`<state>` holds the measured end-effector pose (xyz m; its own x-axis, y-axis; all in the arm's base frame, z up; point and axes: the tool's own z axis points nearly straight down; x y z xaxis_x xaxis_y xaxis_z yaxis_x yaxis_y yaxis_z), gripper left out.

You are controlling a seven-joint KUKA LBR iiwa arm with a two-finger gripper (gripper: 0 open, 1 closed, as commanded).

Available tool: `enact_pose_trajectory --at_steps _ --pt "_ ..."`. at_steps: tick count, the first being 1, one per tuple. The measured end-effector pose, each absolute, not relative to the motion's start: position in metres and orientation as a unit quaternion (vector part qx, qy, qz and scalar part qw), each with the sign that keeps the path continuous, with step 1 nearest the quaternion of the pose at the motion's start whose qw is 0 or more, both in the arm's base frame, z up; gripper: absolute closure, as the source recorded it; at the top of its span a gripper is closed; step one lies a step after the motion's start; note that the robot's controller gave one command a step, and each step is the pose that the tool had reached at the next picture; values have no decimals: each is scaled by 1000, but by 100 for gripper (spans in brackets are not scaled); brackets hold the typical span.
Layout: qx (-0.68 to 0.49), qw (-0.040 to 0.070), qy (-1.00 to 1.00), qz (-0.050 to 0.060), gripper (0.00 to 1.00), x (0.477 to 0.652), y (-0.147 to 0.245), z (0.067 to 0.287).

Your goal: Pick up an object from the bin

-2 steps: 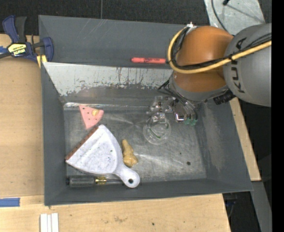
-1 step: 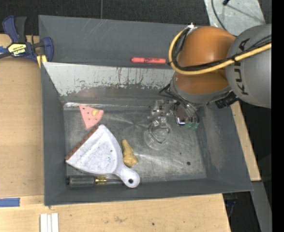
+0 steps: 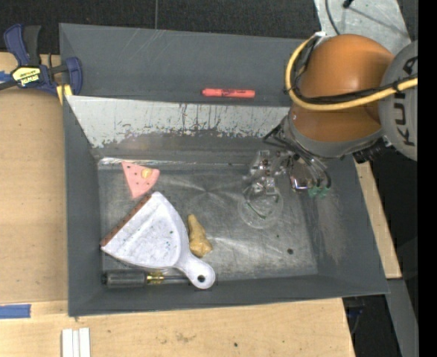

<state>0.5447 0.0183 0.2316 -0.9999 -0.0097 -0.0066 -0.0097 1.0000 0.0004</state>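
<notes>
Hand (image 3: 279, 181) sits low at the right of the bin (image 3: 203, 297), possibly over a clear glassy item (image 3: 258, 204). Whether it is wide or narrow cannot be told. Lift not yet done.

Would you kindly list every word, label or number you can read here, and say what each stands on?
"KU": large dark letters, turned sideways, on the arm's pale casing; the rest of the word is cut off.
Red strip on the back wall of the bin: any print is too small to read.
Nothing legible on the things lying in the bin.
</notes>
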Motion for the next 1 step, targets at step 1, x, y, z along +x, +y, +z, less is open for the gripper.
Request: enact_pose_trajectory --at_steps 1 --pt "-19 0 1000 0 100 554 19 286"
